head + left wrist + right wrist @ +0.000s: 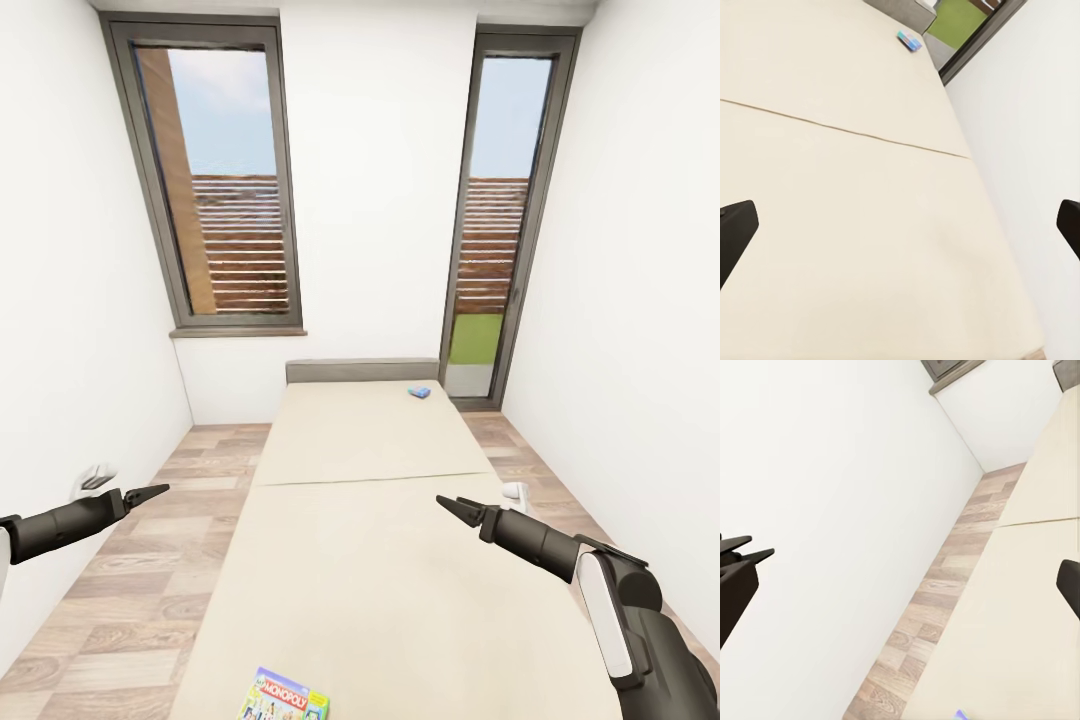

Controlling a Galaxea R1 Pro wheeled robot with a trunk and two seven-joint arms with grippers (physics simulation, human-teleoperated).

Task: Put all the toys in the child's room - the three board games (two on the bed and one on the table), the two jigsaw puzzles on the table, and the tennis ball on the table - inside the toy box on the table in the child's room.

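Observation:
The bed (360,450) lies straight ahead, a cream mattress with a grey headboard (362,371). A small blue board game (419,391) rests near the headboard on the right, also seen in the left wrist view (909,40). A second board game (285,696), a colourful box lettered MONOPOLY, lies flat at the mattress's near end. My left gripper (150,492) hangs open over the floor left of the bed, its fingers (735,229) wide apart. My right gripper (450,504) is open above the mattress's right half. The table, toy box, jigsaw puzzles and tennis ball are out of view.
White walls close in on both sides, with narrow strips of wood floor (150,560) along the bed. A tall window (225,190) and a glazed door (495,220) stand in the far wall.

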